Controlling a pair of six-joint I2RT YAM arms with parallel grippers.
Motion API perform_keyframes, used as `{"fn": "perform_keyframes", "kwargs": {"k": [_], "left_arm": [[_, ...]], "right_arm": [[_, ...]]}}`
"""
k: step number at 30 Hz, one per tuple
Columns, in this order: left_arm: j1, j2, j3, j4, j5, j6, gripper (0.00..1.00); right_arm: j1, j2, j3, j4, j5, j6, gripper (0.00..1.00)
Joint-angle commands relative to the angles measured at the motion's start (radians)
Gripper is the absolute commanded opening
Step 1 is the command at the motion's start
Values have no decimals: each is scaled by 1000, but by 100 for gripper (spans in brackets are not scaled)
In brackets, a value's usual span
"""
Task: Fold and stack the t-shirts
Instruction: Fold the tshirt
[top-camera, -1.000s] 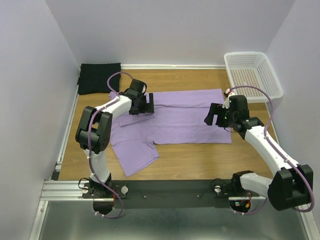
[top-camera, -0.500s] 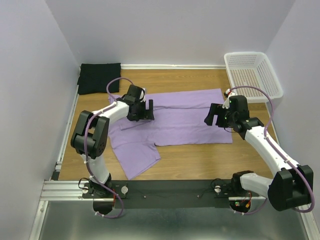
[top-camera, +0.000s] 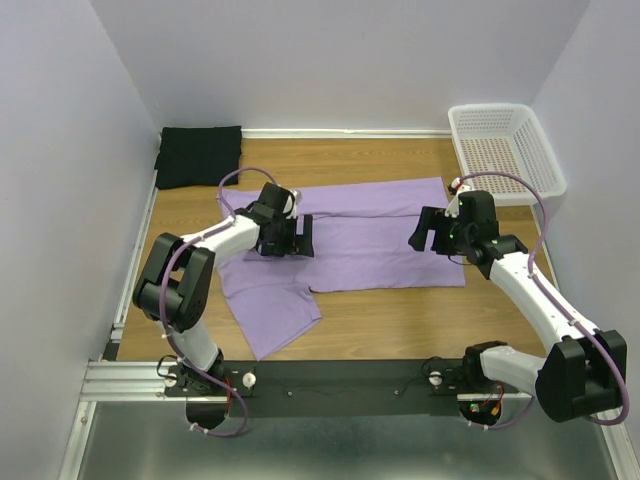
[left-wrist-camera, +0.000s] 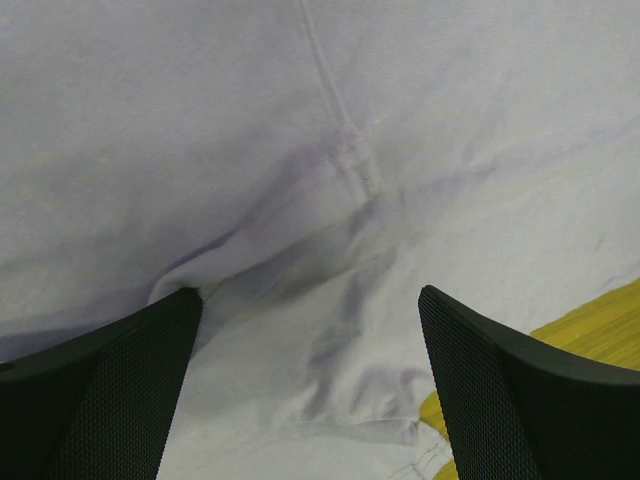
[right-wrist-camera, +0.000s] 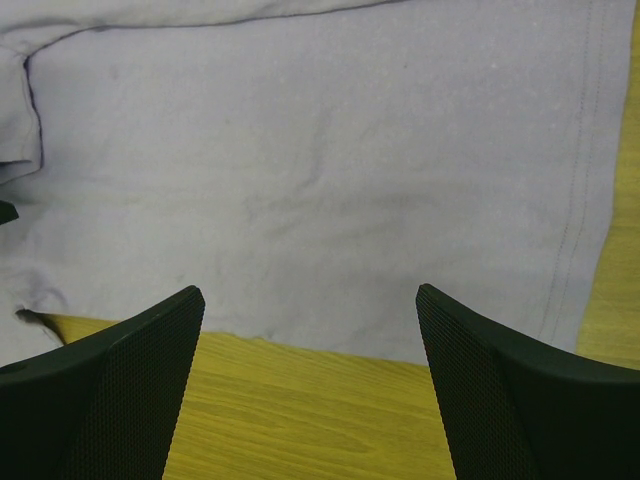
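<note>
the lavender shirt (top-camera: 370, 235) lies spread on the worktop (top-camera: 400, 320), both the left claw (top-camera: 300, 238) and right claw (top-camera: 420, 232) hovering released over it, so the fold seems barely begun and calls next for pinching its near edge.

Lavender t-shirt (top-camera: 370, 240): plain, short-sleeved, spread across the middle of the wooden table (top-camera: 400, 325) with its length running left to right. The stitched hem lies at the right end. One sleeve (top-camera: 272, 310) splays out toward the near left. The far long edge appears folded over onto the body, though the crease is faint. Soft wrinkles gather around a seam at the left end.

Black t-shirt (top-camera: 199, 155): plain, folded into a compact rectangle, lying flat in the far left corner, apart from the lavender one.
</note>
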Motion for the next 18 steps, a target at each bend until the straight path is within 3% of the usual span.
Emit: {"fn": "perform_keyframes", "kwargs": {"k": [1, 7, 13, 18], "left_arm": [[-40, -43, -54, -1, 55, -7, 98], [-62, -224, -135, -13, 29, -90, 98], [-54, -370, -154, -25, -114, -203, 97], [65, -411, -181, -56, -223, -301, 94]], "right_arm": [[-1, -14, -11, -18, -13, 11, 94], [-1, 0, -7, -17, -19, 12, 94], [-1, 40, -1, -15, -36, 24, 94], [-3, 52, -9, -33, 132, 83, 92]]}}
